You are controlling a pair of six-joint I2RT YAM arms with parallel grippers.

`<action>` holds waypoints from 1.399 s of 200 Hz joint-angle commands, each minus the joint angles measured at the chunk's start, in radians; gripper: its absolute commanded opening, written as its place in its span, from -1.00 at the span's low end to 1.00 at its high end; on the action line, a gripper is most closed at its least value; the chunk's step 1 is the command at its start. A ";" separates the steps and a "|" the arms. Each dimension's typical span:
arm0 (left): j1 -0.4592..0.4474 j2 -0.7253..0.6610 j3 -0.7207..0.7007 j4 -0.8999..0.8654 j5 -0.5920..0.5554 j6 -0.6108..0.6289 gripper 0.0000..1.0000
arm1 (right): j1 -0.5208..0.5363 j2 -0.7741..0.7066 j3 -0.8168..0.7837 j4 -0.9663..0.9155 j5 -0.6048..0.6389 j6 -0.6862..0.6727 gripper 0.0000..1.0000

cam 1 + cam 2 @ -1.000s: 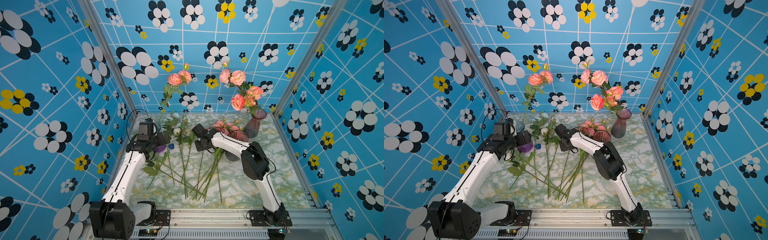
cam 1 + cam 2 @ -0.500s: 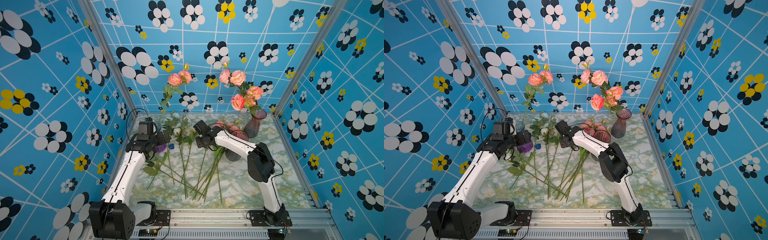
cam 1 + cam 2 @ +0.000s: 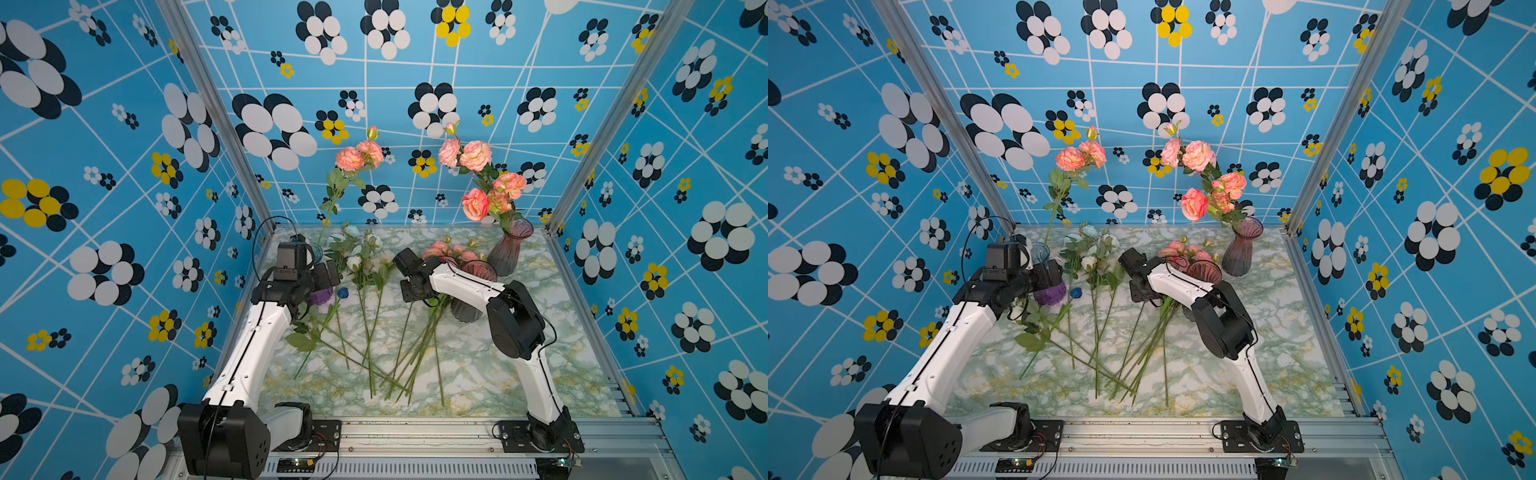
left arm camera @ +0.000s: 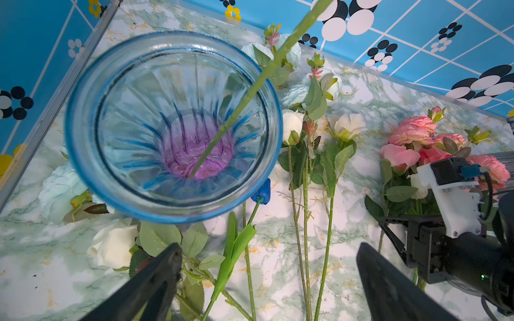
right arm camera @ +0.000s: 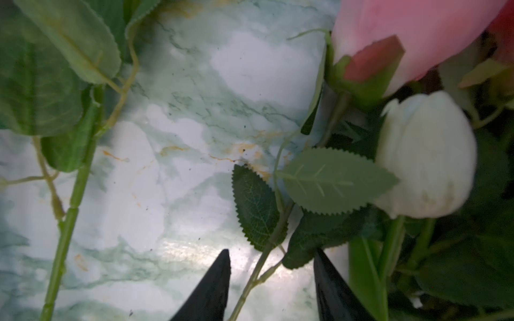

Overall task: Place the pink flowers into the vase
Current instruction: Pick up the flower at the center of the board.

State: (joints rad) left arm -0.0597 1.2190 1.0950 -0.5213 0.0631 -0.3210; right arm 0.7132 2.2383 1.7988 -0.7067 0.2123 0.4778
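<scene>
Left hand (image 4: 267, 250) spread wide, hovering beside blue vase (image 4: 80, 125). Right hand (image 5: 272, 251) angled down at desk (image 5: 167, 194), half spread, straddling thin green stem (image 5: 257, 269).

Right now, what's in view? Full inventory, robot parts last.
vases: 3; blue-rimmed vase back left, tall mauve vase back right, second mauve vase mid-right, partly hidden.
pink stem: 1, standing in the blue-rimmed vase.
pink bunch: 1, standing in the tall mauve vase.
lying pink flowers: several, count unclear, heads by the second mauve vase.
white flowers: several, lying mid-table.
blue flower: 1, small, beside the blue-rimmed vase.
table: 1, green-white marble.
walls: blue, flower print.
left arm: white and black, jaws wide open by the blue-rimmed vase.
right arm: white and black, jaws apart around a thin green stem.
</scene>
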 commanded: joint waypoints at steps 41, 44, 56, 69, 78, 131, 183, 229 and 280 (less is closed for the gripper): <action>-0.008 0.005 0.034 -0.008 0.009 0.011 0.99 | -0.011 0.110 0.100 -0.032 -0.039 0.051 -0.38; -0.008 0.006 0.034 -0.008 0.009 0.011 0.99 | -0.011 0.112 0.103 -0.031 -0.041 0.051 -0.43; -0.008 0.007 0.036 -0.007 0.009 0.011 0.99 | -0.011 0.117 0.123 -0.023 -0.054 0.055 -0.63; -0.009 0.007 0.040 -0.005 0.005 0.012 0.99 | -0.012 0.121 0.163 -0.022 -0.064 0.056 -0.81; -0.009 0.008 0.044 -0.006 0.003 0.014 0.99 | -0.011 0.126 0.217 -0.038 -0.067 0.049 -0.89; -0.005 -0.013 0.065 -0.002 -0.009 0.011 0.99 | -0.015 0.149 0.668 -0.166 -0.028 -0.003 -1.00; 0.112 -0.090 0.048 0.071 0.094 -0.099 0.99 | -0.022 0.074 0.840 -0.081 -0.012 -0.048 -1.00; 0.179 -0.128 0.061 0.117 0.175 -0.142 0.99 | -0.014 -0.011 0.810 0.059 -0.091 -0.089 -1.00; 0.190 -0.120 0.075 0.143 0.196 -0.170 0.99 | 0.007 -0.032 0.922 0.093 -0.029 -0.174 -1.00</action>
State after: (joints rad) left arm 0.1207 1.0939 1.1328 -0.4091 0.2298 -0.4721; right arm 0.7082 2.2471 2.6522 -0.6582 0.1486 0.3672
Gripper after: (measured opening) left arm 0.995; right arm 0.061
